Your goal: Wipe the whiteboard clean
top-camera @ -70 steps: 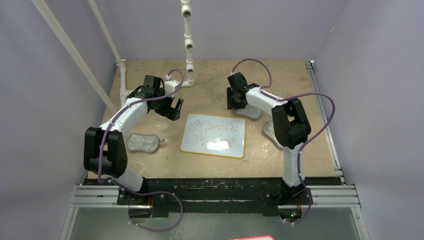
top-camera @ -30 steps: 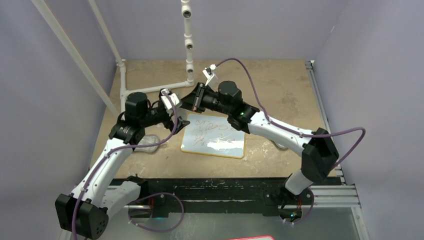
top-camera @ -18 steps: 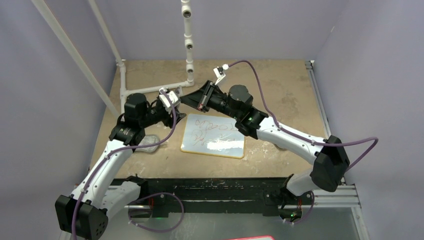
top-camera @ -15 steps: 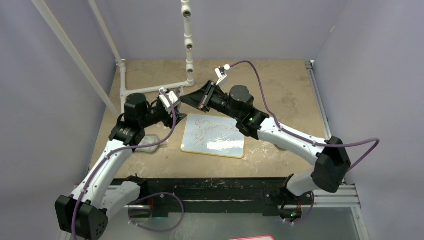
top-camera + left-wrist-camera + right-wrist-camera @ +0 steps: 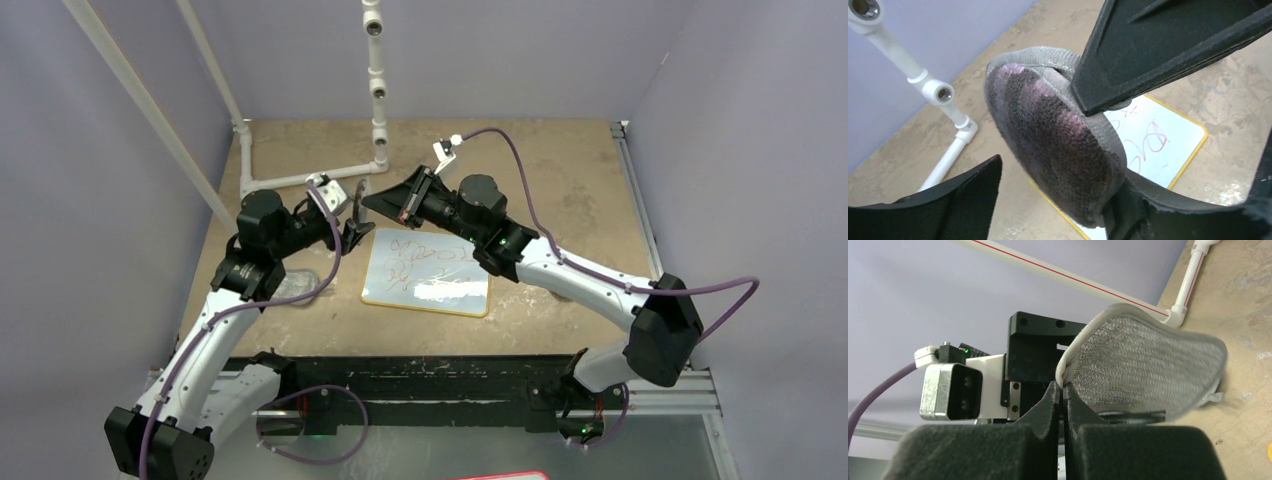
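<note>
The whiteboard [image 5: 428,272] lies flat mid-table, white with a yellow rim and red scribbles; it also shows in the left wrist view [image 5: 1168,145]. My right gripper [image 5: 378,201] hovers over the board's far-left corner, shut on the rim of a grey oval cloth pad [image 5: 1148,370], and holds it up on edge. My left gripper [image 5: 352,226] is open and faces it. In the left wrist view the pad [image 5: 1063,150] sits between my open fingers [image 5: 963,205]; the right-hand finger seems to touch its lower edge. The right gripper [image 5: 1060,387] pinches the pad's seam.
A second grey pad [image 5: 287,287] lies on the table left of the board, partly under the left arm. A white PVC pipe frame [image 5: 377,90] stands at the back centre with a bar along the table; it also shows in the left wrist view [image 5: 938,95].
The right gripper lifted the pad from beyond the board and carried it left to the left gripper. The left arm swung in to meet it and has just shifted slightly left.
</note>
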{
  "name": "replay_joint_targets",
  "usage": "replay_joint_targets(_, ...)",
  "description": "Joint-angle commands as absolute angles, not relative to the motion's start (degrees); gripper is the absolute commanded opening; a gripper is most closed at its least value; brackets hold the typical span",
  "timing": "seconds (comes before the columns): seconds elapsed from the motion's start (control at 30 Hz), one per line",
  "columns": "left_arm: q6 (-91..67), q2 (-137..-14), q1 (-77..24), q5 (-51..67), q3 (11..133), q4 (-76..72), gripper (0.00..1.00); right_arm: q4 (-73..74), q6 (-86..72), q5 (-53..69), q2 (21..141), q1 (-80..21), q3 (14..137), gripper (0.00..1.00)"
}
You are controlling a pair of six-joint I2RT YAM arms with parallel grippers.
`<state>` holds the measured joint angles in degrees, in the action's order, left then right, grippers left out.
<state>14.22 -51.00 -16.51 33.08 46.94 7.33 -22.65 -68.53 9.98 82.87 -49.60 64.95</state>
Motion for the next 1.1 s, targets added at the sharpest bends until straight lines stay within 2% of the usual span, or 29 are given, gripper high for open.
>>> replay_joint_targets(0.0,12.3,-51.2,-16.6,32.7,48.8,4.4,0.58,-23.1,-69.2,9.0,82.0,-50.0,64.6,0.0)
replay_joint_targets(0.1,12.8,-51.0,-16.6,32.7,48.7,4.0,0.35,-22.9,-69.4,9.0,82.1,-50.0,63.8,0.0)
replay_joint_targets(0.2,14.8,-51.3,-16.6,32.5,48.8,5.6,0.03,-21.7,-69.9,10.7,82.1,-49.9,63.4,0.0)
replay_joint_targets(0.23,15.7,-51.4,-16.6,32.5,48.9,6.3,0.0,-20.7,-70.2,11.1,82.1,-49.8,63.6,0.02)
replay_joint_targets(0.37,22.3,-50.8,-16.6,33.6,48.1,9.0,0.0,-15.0,-68.8,14.3,83.7,-48.4,66.9,0.44)
replay_joint_targets(0.4,24.1,-50.4,-16.6,33.4,47.6,8.9,0.0,-14.3,-68.4,15.2,84.2,-48.3,67.8,0.52)
replay_joint_targets(0.43,25.9,-50.0,-16.6,33.1,47.0,8.6,0.0,-14.4,-67.5,15.5,84.5,-48.3,68.4,0.59)
replay_joint_targets(0.47,27.8,-49.7,-16.6,33.1,46.6,8.6,0.0,-14.9,-67.3,15.3,84.8,-48.3,68.9,0.61)
replay_joint_targets(0.63,34.9,-49.1,-16.6,32.9,45.5,8.3,0.0,-17.3,-69.3,16.1,86.4,-48.3,69.3,0.61)
replay_joint_targets(0.87,43.8,-47.5,-16.7,31.3,42.9,9.1,0.0,-18.8,-69.8,16.6,86.3,-48.3,69.0,0.56)
replay_joint_targets(0.97,45.1,-47.3,-16.7,31.4,42.6,9.4,0.0,-18.3,-70.3,17.5,86.5,-48.3,68.6,0.47)
replay_joint_targets(1.07,45.1,-47.3,-16.7,32.0,42.4,9.3,0.0,-18.3,-70.9,17.6,87.1,-48.3,68.2,0.29)
